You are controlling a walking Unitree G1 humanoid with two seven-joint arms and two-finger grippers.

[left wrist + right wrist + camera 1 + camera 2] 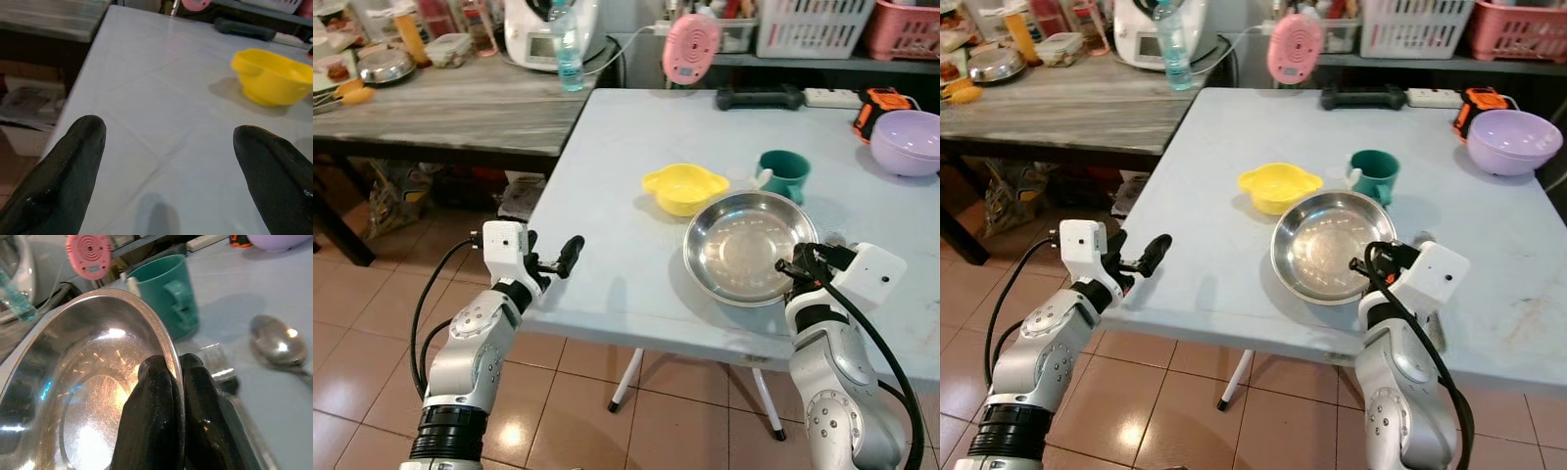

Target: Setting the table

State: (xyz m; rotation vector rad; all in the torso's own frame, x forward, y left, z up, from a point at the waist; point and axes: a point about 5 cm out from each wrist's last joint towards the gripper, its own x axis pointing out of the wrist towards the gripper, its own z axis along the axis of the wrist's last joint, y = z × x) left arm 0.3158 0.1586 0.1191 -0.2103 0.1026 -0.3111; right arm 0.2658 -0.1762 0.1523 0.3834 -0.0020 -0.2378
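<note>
Two fingers of your right gripper (168,382) pinch the near rim of the steel plate (744,245) above the pale table (607,196); your left gripper (168,161) hovers spread at the table's left edge; what looks like a spoon (276,340) lies beside the plate.

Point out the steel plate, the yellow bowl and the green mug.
steel plate (741,245), left eye view, on its shiny inner base.
yellow bowl (684,188), left eye view, on its inside.
green mug (1375,172), right eye view, on its outer wall.
</note>
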